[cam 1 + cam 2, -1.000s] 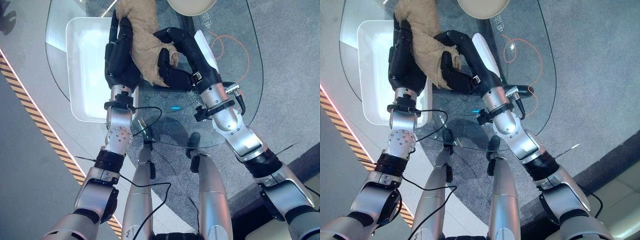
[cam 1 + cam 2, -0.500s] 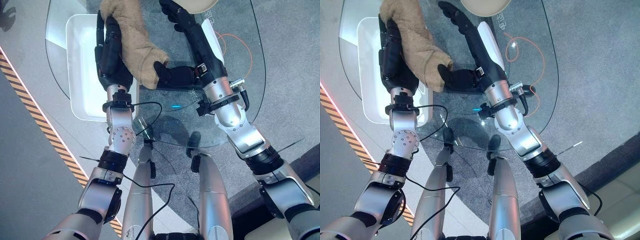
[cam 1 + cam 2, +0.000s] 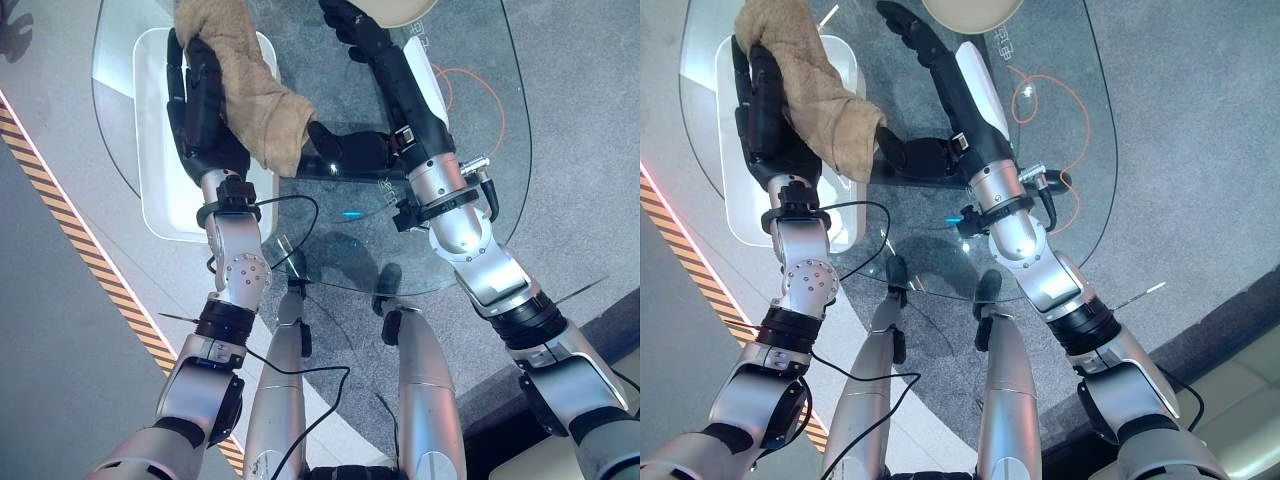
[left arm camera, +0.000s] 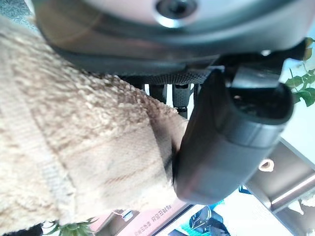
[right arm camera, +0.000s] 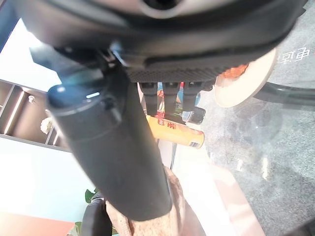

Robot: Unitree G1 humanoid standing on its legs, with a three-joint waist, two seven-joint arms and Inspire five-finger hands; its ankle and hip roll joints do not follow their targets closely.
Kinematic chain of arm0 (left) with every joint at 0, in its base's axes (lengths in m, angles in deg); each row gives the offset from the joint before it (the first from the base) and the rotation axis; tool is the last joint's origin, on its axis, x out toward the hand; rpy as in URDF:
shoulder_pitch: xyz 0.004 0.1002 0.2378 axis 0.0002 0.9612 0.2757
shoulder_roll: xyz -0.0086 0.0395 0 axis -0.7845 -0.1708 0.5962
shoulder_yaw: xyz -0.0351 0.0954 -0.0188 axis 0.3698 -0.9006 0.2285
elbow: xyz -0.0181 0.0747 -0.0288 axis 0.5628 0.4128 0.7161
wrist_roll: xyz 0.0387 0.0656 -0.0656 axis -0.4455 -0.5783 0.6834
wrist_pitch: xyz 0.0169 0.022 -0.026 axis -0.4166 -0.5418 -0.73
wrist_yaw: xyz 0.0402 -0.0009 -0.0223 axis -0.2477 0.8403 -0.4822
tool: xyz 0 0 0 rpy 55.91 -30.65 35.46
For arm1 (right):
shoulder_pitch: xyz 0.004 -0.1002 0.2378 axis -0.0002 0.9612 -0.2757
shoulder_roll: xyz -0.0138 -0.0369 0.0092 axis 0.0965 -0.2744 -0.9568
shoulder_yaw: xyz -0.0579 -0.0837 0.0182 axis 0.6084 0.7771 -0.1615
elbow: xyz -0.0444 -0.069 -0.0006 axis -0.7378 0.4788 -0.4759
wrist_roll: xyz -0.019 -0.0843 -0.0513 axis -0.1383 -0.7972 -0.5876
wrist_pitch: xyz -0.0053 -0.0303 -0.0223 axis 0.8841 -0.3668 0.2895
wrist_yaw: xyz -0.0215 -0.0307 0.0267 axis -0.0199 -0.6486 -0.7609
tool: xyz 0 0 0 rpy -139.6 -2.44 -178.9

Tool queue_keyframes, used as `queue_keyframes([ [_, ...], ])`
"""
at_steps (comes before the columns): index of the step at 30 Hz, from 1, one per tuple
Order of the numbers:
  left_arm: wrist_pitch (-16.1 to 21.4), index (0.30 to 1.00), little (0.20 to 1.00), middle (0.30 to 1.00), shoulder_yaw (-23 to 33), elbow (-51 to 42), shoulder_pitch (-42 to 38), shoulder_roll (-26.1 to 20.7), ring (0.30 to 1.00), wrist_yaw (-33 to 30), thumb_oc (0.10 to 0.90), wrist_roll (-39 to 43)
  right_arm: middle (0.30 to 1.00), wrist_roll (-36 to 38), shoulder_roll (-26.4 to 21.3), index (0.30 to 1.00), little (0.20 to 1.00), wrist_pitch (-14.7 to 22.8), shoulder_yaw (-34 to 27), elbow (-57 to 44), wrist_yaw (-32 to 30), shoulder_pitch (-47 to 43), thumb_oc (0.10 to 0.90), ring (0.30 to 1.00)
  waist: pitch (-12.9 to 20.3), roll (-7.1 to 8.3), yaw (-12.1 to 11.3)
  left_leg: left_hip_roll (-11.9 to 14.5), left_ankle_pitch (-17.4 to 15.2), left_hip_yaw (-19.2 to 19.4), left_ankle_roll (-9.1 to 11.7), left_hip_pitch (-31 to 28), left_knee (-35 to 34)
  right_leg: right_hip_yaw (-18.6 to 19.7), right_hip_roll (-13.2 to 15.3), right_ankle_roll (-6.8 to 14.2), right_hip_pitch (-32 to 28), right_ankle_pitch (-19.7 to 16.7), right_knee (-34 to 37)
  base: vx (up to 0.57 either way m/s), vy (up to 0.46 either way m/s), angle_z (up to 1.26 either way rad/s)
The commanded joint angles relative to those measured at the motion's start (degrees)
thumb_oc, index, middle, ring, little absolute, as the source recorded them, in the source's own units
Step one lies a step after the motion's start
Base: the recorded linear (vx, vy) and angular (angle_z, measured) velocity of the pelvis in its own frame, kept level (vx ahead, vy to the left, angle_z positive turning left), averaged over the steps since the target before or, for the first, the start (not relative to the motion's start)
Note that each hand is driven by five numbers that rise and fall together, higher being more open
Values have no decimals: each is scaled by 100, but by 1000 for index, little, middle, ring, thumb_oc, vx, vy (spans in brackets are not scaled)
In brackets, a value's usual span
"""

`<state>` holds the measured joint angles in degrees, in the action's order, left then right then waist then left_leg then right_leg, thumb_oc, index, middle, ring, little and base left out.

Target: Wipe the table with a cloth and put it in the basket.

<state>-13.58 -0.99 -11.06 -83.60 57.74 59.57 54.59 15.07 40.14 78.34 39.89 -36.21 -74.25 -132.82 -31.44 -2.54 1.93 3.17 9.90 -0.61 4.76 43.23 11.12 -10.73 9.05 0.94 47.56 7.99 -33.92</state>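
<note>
Your left hand (image 3: 205,115) is holding the tan terry cloth (image 3: 245,80) above the far end of the white basket (image 3: 155,190), at the left side of the round glass table (image 3: 470,150). In the left wrist view the thumb (image 4: 224,142) is pressing the cloth's pile (image 4: 83,147) against the palm, so you are gripping it by a bunched fold, with the rest draping over the hand and a loose corner hanging toward the table. Your right hand (image 3: 940,80) is lying stretched out over the glass with fingers straight and its thumb near the hanging corner; whether it is touching the cloth I cannot tell.

You are handling something soft, light and floppy. It is giving you no stiff edge to hold, so it is likely to sag, swing and slide if your grip sits only on the outer layer. The thick looped pile should offer good friction, so slipping is a smaller worry than the dangling part catching on the basket rim or trailing outside. Taking hold deep in the bunched middle, as you are doing now, looks like the safest place. A beige round dish (image 3: 970,12) is sitting at the far edge, and an orange cable (image 3: 1040,95) is showing through the glass.
</note>
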Motion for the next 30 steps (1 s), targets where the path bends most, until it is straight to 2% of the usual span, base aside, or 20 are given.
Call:
queue_keyframes([
  [1, 767, 300, 200, 300, 236, -658, -885, -142, 300, 146, 100, -735, 900, -239, 285, 900, 900, 573, -499, -573, -454, -583, 800, 900, 164, 221, -118, -276, -928, 258, -106, -42, 721, 263, -279, 353, -303, -555, 1121, 0, 0, 0],
  [18, 1044, 300, 200, 300, 429, -339, -808, -335, 300, -404, 100, -1252, 900, -324, 219, 900, 900, 706, -847, 19, -1700, -199, 800, 900, 164, 228, -60, -227, -1059, 285, -96, -66, 830, 295, -275, 354, -315, -452, 1023, 0, 0, 0],
  [24, 1202, 300, 200, 300, 455, -30, -821, -502, 300, -700, 100, -1504, 900, -328, 80, 900, 900, 604, -924, 612, -2437, -33, 800, 900, 164, 210, -32, -227, -1090, 286, -87, -79, 865, 318, -266, 362, -312, -437, 992, 0, 0, 0],
  [28, 1341, 300, 200, 300, 471, 387, -917, -790, 300, -931, 100, -1478, 900, 50, -185, 900, 900, 577, -899, 1664, -3160, -59, 800, 900, 164, 181, -36, -205, -1100, 300, -85, -118, 820, 328, -268, 357, -343, -415, 1011, 0, 0, 0],
  [30, 1375, 300, 200, 300, 442, 533, -962, -914, 300, -998, 100, -1458, 900, 186, -286, 900, 900, 626, -888, 2037, -3330, -84, 800, 900, 164, 170, -41, -199, -1106, 295, -85, -107, 825, 328, -269, 356, -330, -405, 1000, 0, 0, 0],
])
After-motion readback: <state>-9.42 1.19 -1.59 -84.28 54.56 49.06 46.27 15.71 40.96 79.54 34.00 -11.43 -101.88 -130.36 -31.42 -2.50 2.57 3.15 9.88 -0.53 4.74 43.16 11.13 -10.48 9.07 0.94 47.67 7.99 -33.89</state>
